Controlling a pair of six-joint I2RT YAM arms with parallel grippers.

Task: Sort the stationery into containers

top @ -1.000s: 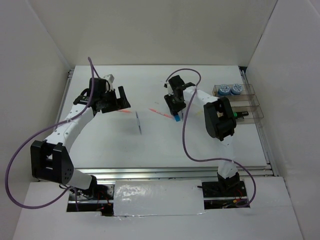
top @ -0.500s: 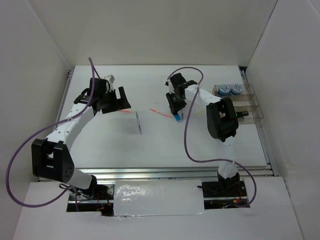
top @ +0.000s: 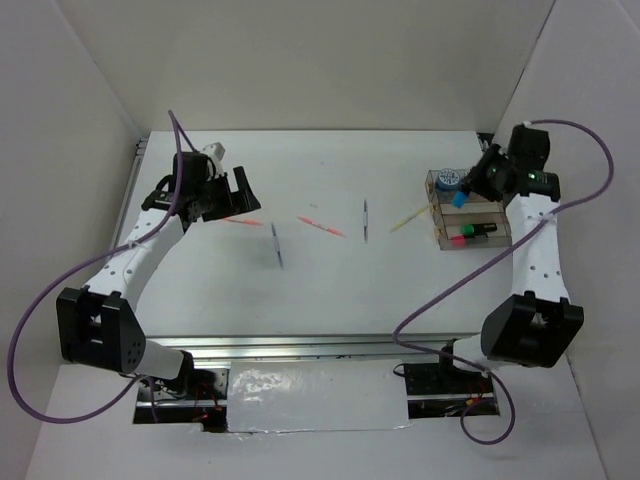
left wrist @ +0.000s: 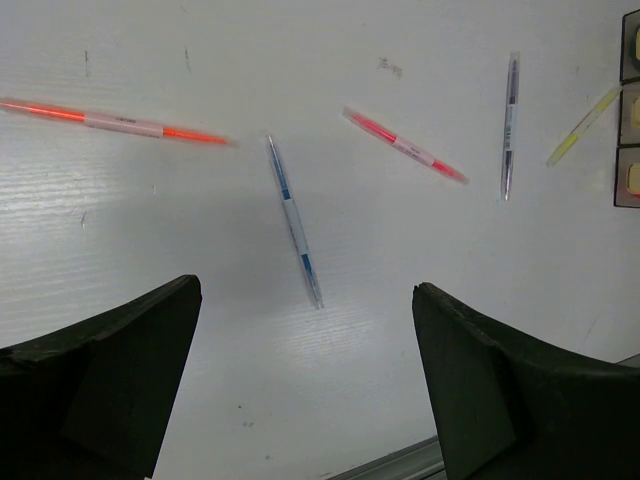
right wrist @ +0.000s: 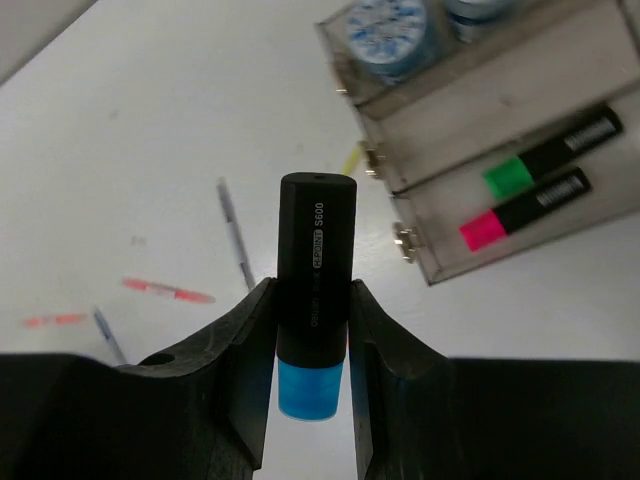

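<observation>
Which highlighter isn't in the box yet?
The blue-capped highlighter. It is clamped in the right gripper, while the green-capped highlighter and the pink-capped highlighter already lie side by side in the clear tray.

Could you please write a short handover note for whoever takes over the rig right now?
Left gripper: open, empty, over the left of the table.
Right gripper: shut on the blue-capped highlighter, at the organiser tray.
Done: tape rolls in one end compartment; green highlighter and pink highlighter in the other end compartment.
Left: place the blue-capped one. Loose on the table: left orange stick, middle orange stick, yellow stick, blue-marked pen, silver pen.
</observation>
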